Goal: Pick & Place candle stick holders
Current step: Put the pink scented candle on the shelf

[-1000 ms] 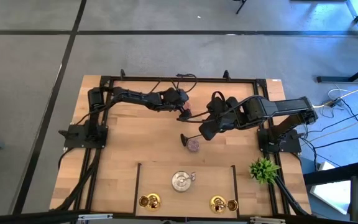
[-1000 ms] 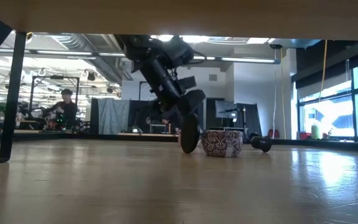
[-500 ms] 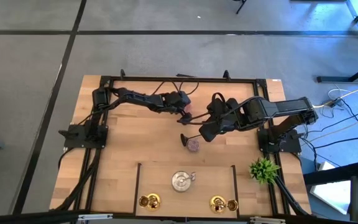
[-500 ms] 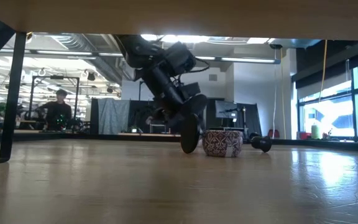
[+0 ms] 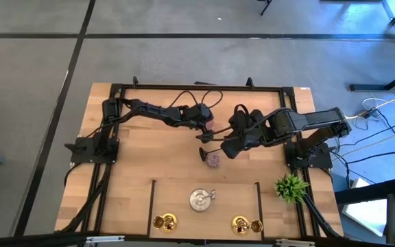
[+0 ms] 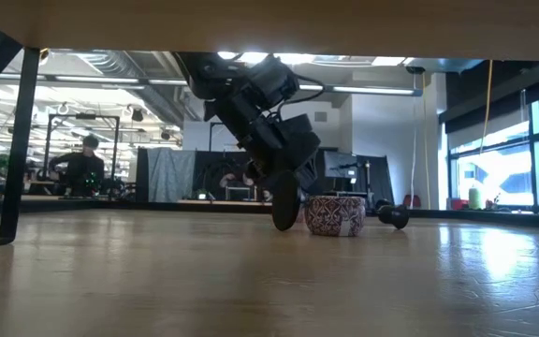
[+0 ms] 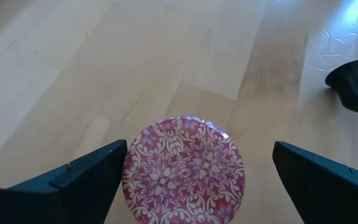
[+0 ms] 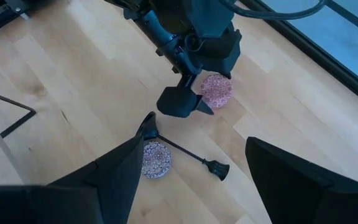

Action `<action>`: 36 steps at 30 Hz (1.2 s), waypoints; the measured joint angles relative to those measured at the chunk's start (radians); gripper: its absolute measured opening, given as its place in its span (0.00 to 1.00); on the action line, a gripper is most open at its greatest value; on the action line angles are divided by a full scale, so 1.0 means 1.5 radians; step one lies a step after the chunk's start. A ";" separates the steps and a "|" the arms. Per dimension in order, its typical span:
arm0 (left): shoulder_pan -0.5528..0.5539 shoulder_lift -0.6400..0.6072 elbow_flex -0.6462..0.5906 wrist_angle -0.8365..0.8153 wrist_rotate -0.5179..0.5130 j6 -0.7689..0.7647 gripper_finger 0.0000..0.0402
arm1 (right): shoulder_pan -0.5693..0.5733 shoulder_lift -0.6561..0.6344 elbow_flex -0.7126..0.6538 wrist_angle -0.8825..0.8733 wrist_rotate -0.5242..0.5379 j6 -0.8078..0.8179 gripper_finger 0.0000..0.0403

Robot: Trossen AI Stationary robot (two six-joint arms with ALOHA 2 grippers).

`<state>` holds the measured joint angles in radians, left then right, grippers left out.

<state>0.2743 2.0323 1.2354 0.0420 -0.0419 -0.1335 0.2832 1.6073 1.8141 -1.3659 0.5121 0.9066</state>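
Note:
A pink patterned round holder stands on the table at mid-far. My left gripper is open, with one finger on either side of this holder and a wide gap on one side; it also shows in the high view. A black thin-stemmed holder lies on its side, its wide end beside a second pink holder. My right gripper is open and empty above the black holder's stem. A silver holder and gold holders stand near the front edge.
A green spiky plant stands at the right front. Thin black frame lines mark off the front area with the silver and gold holders. Bare wood lies left of the pink holders. A person shows in the room beyond the table.
My left gripper has gone a little toward the table's front edge and lower, coming around the far pink holder. The holders have stayed where they were.

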 joint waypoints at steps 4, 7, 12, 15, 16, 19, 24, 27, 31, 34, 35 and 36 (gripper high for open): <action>-0.003 0.000 0.000 0.000 -0.002 0.016 1.00 | 0.000 0.000 0.000 0.000 0.000 0.001 0.71; -0.003 0.000 0.000 0.000 -0.003 0.016 1.00 | 0.000 0.000 0.000 0.000 0.000 0.000 0.71; -0.004 0.000 0.000 0.000 -0.003 0.008 1.00 | 0.000 0.000 0.000 0.000 0.001 0.000 0.71; -0.004 0.000 0.000 0.001 -0.002 -0.019 1.00 | 0.000 0.000 0.000 0.003 0.006 0.000 0.71; -0.004 0.000 0.000 0.001 0.003 -0.032 1.00 | 0.000 0.000 0.000 0.003 0.007 0.001 0.71; -0.004 -0.001 0.000 0.001 0.010 -0.070 1.00 | 0.000 0.000 0.000 0.010 0.008 0.002 0.71; -0.004 -0.001 0.000 0.005 0.009 -0.095 1.00 | 0.000 0.000 0.000 0.013 0.008 0.002 0.71; -0.004 -0.001 0.000 -0.001 0.008 -0.105 1.00 | 0.000 0.000 0.000 0.015 0.008 0.007 0.71; -0.004 -0.001 0.000 -0.016 -0.009 -0.107 1.00 | 0.000 0.000 0.000 0.016 0.008 0.007 0.71; -0.007 -0.001 0.000 -0.016 -0.008 -0.080 1.00 | 0.000 0.000 0.000 0.017 0.008 0.009 0.71; -0.008 -0.001 0.000 -0.016 -0.008 -0.076 1.00 | 0.000 0.000 0.000 0.017 0.008 0.010 0.71; -0.008 -0.001 0.000 -0.016 -0.008 -0.074 1.00 | 0.000 0.000 0.000 0.017 0.008 0.010 0.71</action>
<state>0.2619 2.0304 1.2354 0.0185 -0.0542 -0.2446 0.2826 1.6073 1.8141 -1.3411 0.5236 0.9215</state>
